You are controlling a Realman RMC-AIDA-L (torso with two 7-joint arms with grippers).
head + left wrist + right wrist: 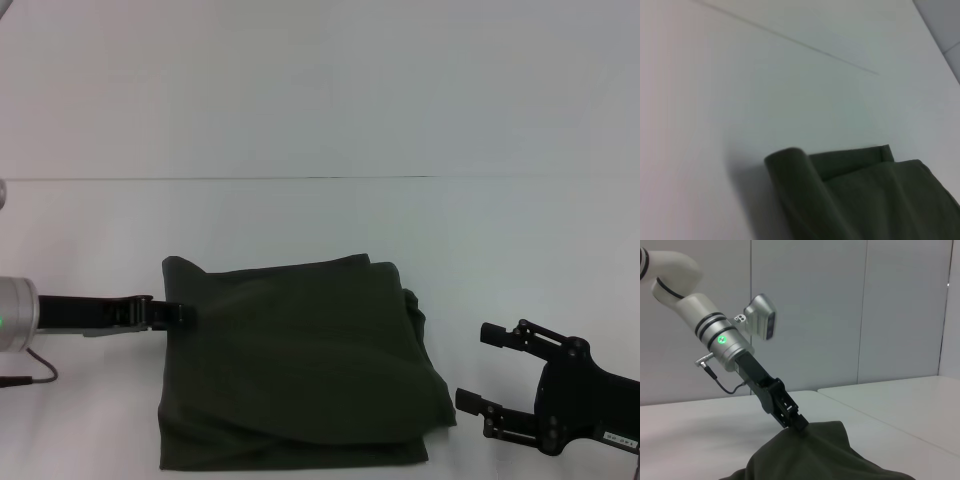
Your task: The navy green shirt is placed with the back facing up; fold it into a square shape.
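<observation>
**A:** ok so where's the navy green shirt (300, 365) at right now?

**B:** Lower centre of the head view, lying on the white table (320, 215). It's already folded into a rough square, plain side up, no lettering showing. There's a rounded bulge of cloth sticking out along its right edge, and the bottom edge shows stacked layers.

**A:** and the arms?

**B:** The left gripper (176, 312) comes in from the left edge of the frame and sits right at the shirt's left edge, near the upper left corner. In the right wrist view its tip (799, 423) is pressed into the cloth, which rises to a small peak there, so it looks clenched on the fabric.

**A:** right one?

**B:** The right gripper (488, 368) is in the lower right corner of the head view, just beside the shirt's right edge, not touching. Fingers spread apart, holding nothing.

**A:** left wrist cam?

**B:** Just a rolled fold of the shirt (850, 195) at the bottom of the frame.
</observation>
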